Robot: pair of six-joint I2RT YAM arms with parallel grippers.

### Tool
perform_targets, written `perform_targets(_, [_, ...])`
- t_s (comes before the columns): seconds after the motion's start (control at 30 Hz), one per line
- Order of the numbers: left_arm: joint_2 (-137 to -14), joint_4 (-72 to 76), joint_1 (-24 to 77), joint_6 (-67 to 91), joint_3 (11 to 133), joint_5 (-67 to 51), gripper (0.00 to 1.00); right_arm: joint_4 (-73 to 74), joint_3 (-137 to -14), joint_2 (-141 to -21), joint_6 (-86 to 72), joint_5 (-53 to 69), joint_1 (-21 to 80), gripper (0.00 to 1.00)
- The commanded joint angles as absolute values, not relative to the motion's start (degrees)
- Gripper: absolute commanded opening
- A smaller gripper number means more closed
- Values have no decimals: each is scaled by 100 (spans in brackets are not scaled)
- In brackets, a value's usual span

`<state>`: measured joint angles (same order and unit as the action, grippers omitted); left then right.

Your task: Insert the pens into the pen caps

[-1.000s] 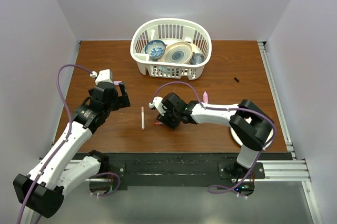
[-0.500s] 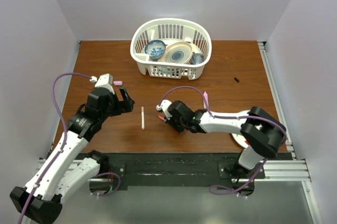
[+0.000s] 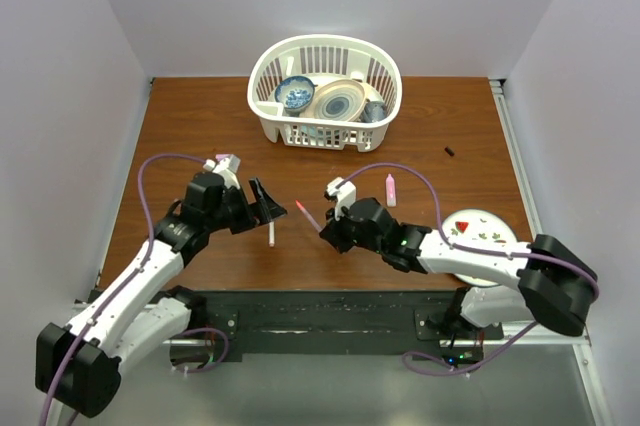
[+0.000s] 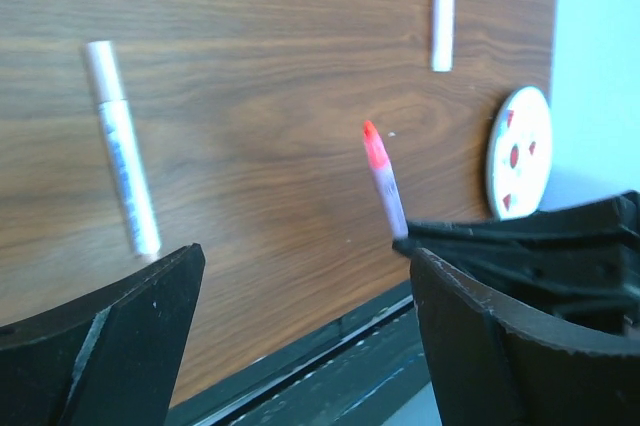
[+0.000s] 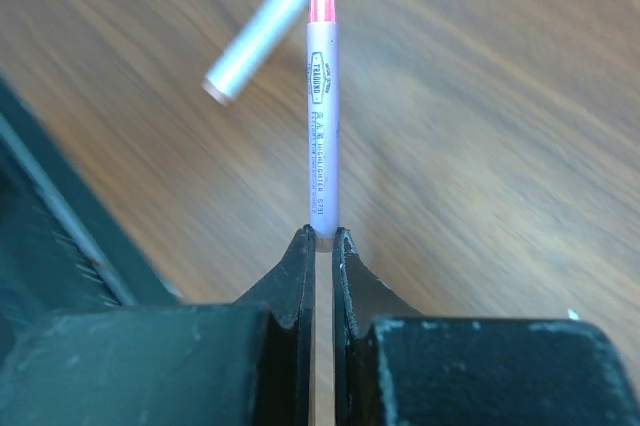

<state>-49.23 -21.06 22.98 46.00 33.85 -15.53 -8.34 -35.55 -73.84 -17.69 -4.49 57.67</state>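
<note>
Red-tipped pen [image 5: 322, 126] pinched by right fingers [image 5: 298, 264], lettering [image 5: 318, 81] readable only wrist-side; left fingers [image 4: 150, 306] spread.

Three pens are in view: one slim white pen with a red tip [image 3: 308, 214] at the centre of the frame, one slim white pen lying flat [image 3: 270, 225] on the table just left of it, and one thicker lilac-pink highlighter [image 3: 390, 188] right of centre.

One tiny black cap [image 3: 449, 152] lies at the right.

One white slotted plastic basket [image 3: 320, 134] at top centre holds three dishes that can be counted.

One round white plate with red marks [image 3: 478, 225] sits lower right.
</note>
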Motion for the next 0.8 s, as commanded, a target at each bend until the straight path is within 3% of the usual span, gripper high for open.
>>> perform_targets(0.0, [-5159, -968, 2294, 5053, 3314, -2188, 87, -1740, -3498, -7119, -2609, -255, 5818, 0])
perform_targets(0.2, [-5177, -281, 2399, 5326, 3067, -2225, 82, -1819, -3612, -7128, -2979, -193, 5967, 0])
perform_targets(0.47, [-5344, -290, 2478, 5265, 3024, -2083, 66, -2074, -3612, -7084, -3181, -176, 6135, 0])
perform_targets(0.57, [-5335, -106, 2522, 5300, 2980, -2144, 46, -2083, -3656, -7119, -3208, -185, 6161, 0])
perform_targets(0.6, [-5326, -88, 2540, 5317, 2971, -2197, 32, -2092, -3674, -7137, -3217, -176, 6170, 0])
perform_targets(0.67, [-5335, 104, 2566, 5326, 2971, -2328, 17, -2136, -3674, -7146, -3252, -106, 6170, 0])
perform_targets(0.7, [-5326, 140, 2566, 5335, 2971, -2390, 4, -2153, -3674, -7146, -3252, -62, 6179, 0])
perform_targets(0.77, [-5309, 219, 2575, 5344, 2953, -2609, 0, -2180, -3674, -7119, -3226, 130, 6179, 3])
